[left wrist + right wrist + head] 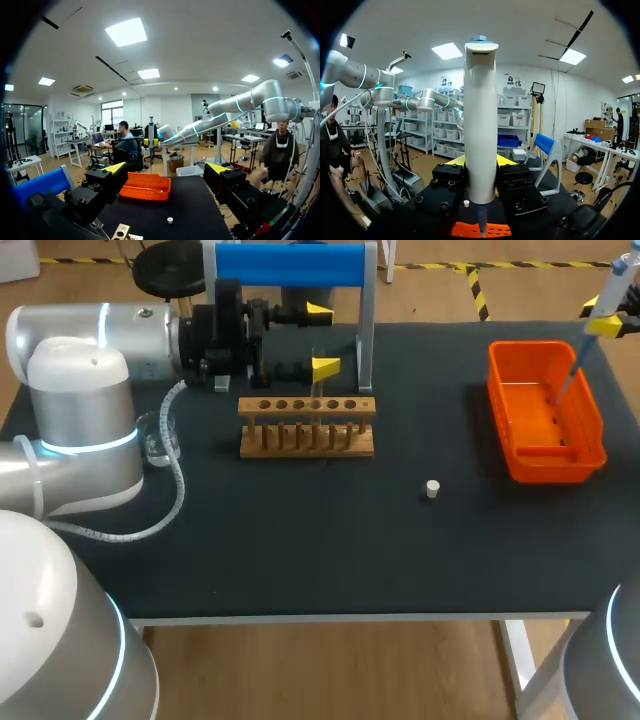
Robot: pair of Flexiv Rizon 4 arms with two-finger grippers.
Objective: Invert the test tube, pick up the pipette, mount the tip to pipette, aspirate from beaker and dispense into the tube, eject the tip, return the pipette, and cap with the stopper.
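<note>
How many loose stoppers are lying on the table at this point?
1. The white stopper lies on the black table, between the wooden rack and the orange bin, touching neither. The left arm hides part of the table, so another could be hidden.

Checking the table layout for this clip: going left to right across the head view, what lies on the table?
Glass beaker → wooden tube rack → white stopper → orange tray. The pipette held in the right pincer overlaps the tray, so it is left out.
</note>
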